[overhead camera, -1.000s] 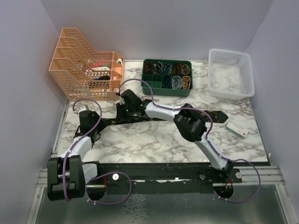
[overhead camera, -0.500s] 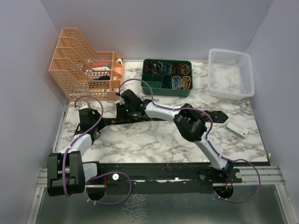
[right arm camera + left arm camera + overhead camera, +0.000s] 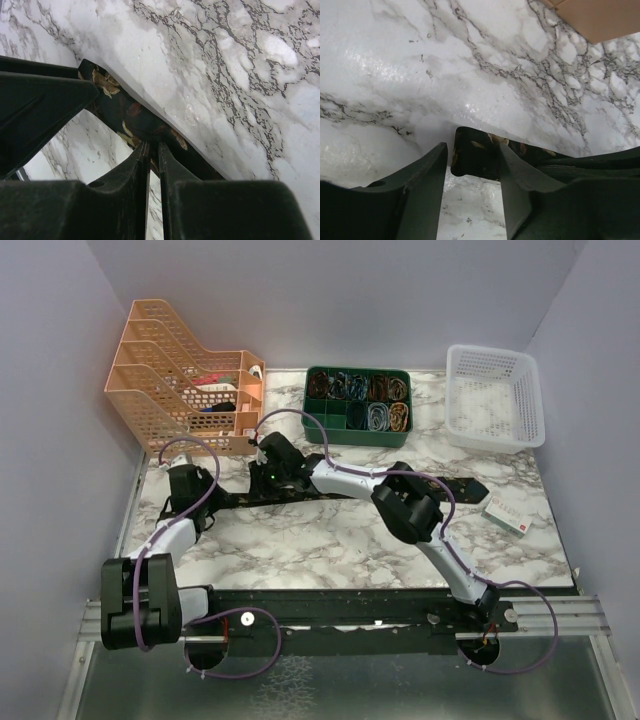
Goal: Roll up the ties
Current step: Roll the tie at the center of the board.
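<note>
Right wrist shows gold-flecked black tie on veined marble.

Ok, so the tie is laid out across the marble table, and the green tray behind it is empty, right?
Not empty: the top external view shows the green tray with coiled items in its compartments. The tie does lie across the marble table.

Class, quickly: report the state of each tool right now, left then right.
Left tool: open, fingers either side of the tie end, not clamped.
Right tool: closed on the tie.
</note>
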You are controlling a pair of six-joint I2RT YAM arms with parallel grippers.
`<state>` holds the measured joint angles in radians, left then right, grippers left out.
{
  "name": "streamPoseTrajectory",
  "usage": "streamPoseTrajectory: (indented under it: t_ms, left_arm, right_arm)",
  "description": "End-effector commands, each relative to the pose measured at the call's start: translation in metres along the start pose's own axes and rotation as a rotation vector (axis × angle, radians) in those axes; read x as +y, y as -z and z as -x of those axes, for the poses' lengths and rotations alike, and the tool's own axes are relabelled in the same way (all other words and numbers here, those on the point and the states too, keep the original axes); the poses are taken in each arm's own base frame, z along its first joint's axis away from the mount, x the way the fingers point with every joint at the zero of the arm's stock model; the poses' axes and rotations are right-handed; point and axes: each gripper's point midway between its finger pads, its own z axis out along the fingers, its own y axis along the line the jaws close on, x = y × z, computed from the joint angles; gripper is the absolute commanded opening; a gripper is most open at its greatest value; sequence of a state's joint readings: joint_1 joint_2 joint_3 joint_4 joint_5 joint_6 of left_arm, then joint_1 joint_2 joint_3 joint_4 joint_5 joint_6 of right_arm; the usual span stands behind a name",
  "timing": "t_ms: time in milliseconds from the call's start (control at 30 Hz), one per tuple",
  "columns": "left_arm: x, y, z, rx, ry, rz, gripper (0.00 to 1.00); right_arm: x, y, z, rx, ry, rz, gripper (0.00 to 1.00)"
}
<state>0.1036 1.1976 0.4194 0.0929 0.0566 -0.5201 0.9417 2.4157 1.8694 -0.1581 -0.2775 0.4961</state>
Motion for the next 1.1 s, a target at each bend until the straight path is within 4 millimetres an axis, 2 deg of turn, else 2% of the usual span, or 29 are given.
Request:
streamPoseTrajectory:
  t_ms: [0, 200, 300, 400, 500, 700, 867, 1067]
  left_arm:
    - [0.005, -0.003, -0.005, 0.036, 0.023, 0.028, 0.43]
    - [0.007, -0.003, -0.009, 0.039, 0.012, 0.027, 0.33]
    - [0.007, -0.002, -0.008, 0.035, -0.003, 0.026, 0.19]
    - [0.006, -0.001, -0.007, 0.018, -0.011, 0.012, 0.19]
    - [0.002, 0.000, -0.006, 0.009, -0.022, -0.013, 0.17]
    - [-0.007, 0.004, -0.003, -0.018, -0.047, -0.074, 0.11]
    - [-0.011, 0.009, 0.003, -0.057, -0.071, -0.098, 0.10]
    - [-0.015, 0.009, 0.004, -0.066, -0.098, -0.127, 0.05]
  right_arm:
    - [-0.006, 0.002, -0.014, 0.039, 0.010, -0.027, 0.18]
    - [0.005, 0.012, -0.003, 0.019, 0.022, -0.006, 0.18]
    - [0.014, 0.022, 0.009, -0.017, 0.030, 0.010, 0.21]
    - [0.021, 0.027, 0.020, -0.041, 0.034, 0.020, 0.24]
    - [0.024, 0.024, 0.022, -0.036, 0.028, 0.031, 0.24]
    - [0.016, 0.011, 0.014, -0.016, 0.002, 0.012, 0.24]
    - [-0.001, 0.003, 0.002, 0.025, -0.008, -0.051, 0.23]
    - [-0.002, -0.001, -0.012, 0.048, -0.017, -0.051, 0.22]
